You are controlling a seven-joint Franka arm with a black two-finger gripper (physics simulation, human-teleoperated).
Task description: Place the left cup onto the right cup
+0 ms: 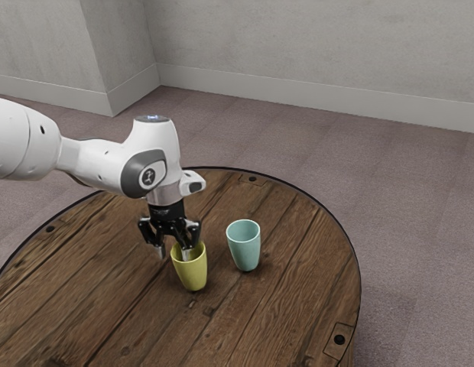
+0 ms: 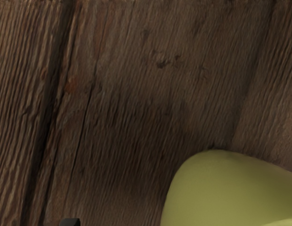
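Cups share a round table (image 1: 84,306) of dark, weathered planks in the exterior view. The yellow-green cup (image 1: 191,271) is smooth, handleless, tapering to its base and upright. It sits just to the exterior view's left of the upright teal cup (image 1: 243,245), and the two are apart. The gripper (image 1: 176,246) is open astride the yellow-green cup's wall, one finger inside the rim and one outside. Grey-brown carpet (image 1: 390,176) and pale walls (image 1: 336,46) with a skirting board surround the table.

In the wrist view, the yellow-green cup's (image 2: 235,188) rounded side bulges just under the hand, above grooved wood grain (image 2: 113,94).
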